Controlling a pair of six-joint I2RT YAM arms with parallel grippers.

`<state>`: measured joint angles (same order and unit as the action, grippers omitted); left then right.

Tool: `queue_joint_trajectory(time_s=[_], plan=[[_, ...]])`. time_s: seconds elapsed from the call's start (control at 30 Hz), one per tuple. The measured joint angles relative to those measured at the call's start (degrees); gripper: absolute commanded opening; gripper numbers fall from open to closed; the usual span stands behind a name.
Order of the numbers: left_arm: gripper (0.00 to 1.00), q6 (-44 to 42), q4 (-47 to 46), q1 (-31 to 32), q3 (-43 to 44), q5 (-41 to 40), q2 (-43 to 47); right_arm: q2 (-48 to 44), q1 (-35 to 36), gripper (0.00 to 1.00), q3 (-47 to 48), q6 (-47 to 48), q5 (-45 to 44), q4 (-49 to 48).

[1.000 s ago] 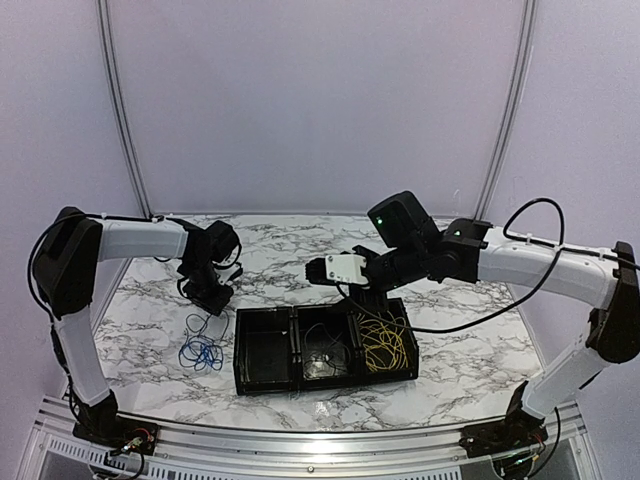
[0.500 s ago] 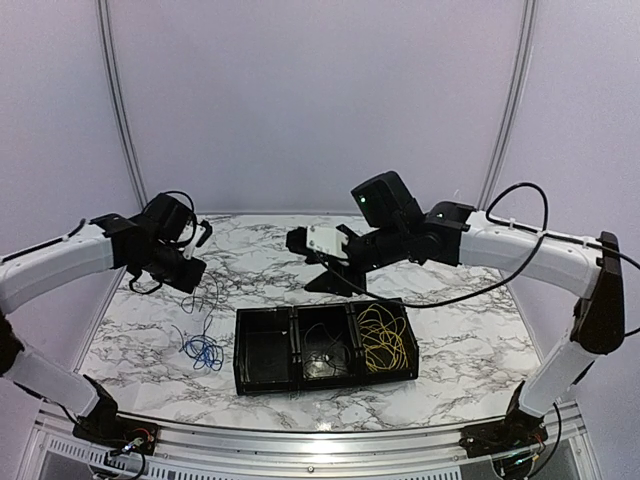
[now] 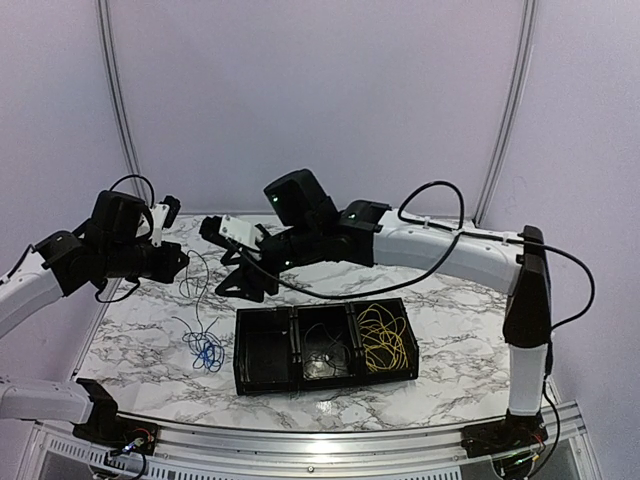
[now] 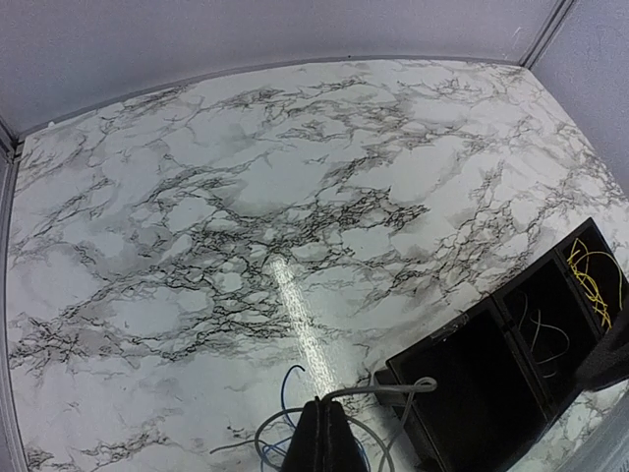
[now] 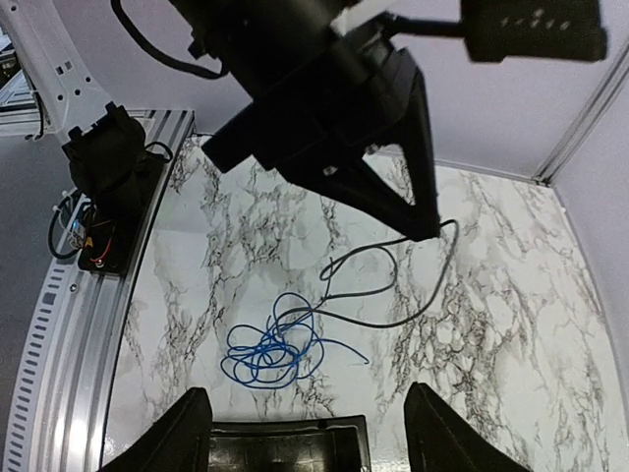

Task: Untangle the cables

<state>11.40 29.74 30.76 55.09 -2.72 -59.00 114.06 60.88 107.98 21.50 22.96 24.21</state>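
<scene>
In left wrist view, the frame edge crops the tray (image 4: 472, 393); the left gripper (image 4: 327, 438) hides parts of the blue cable (image 4: 284, 391) and grey cable (image 4: 373, 391).

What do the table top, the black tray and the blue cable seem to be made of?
Table top: marble-look surface, perhaps printed laminate; grey veins on white, glossy light streak.
Black tray: probably matt moulded plastic; thin dividing walls.
Blue cable: likely plastic-coated wire; thin, loose smooth loops.
</scene>
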Motion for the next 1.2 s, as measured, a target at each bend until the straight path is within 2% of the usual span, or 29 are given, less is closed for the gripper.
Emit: queue_joint_trajectory(time_s=[0.17,0.37,0.53,0.6,0.63,0.67,0.7,0.77,1.0,1.2], plan=[[0.0,0.5,-0.4,0.1,-0.5,1.0,3.1,7.0,1.4,0.62,5.0,-5.0,-0.7,-0.9],[0.0,1.2,-0.8,0.1,-2.5,1.3,6.8,13.9,1.5,0.58,12.2,-10.6,-6.7,-3.7],[0.0,1.4,-0.7,0.1,-3.9,1.7,8.3,17.0,1.5,0.31,15.0,-12.8,-8.5,-5.7],[0.0,1.5,-0.7,0.1,-4.1,1.8,8.8,17.8,1.6,0.1,15.2,-13.3,-8.0,-6.6],[0.02,1.5,-0.7,0.1,-4.2,1.8,9.0,18.0,1.6,0.02,15.2,-13.5,-7.5,-6.8],[0.12,1.6,-0.7,0.1,-4.3,1.8,9.2,18.2,1.6,0.0,15.3,-13.7,-6.6,-6.9],[0.26,1.7,-0.7,0.1,-4.5,1.8,9.4,18.3,1.7,0.0,15.5,-13.8,-5.8,-7.0],[0.36,3.0,-0.8,0.2,-5.0,0.8,9.9,18.5,1.7,0.0,16.4,-13.9,-3.9,-7.2],[0.43,10.5,-1.7,0.3,-10.9,-0.7,14.7,18.3,2.0,0.0,17.9,-14.4,-2.0,-9.2],[0.52,16.5,-3.6,0.3,-20.0,2.3,26.3,17.7,2.0,0.0,17.9,-14.6,-2.0,-9.2]])
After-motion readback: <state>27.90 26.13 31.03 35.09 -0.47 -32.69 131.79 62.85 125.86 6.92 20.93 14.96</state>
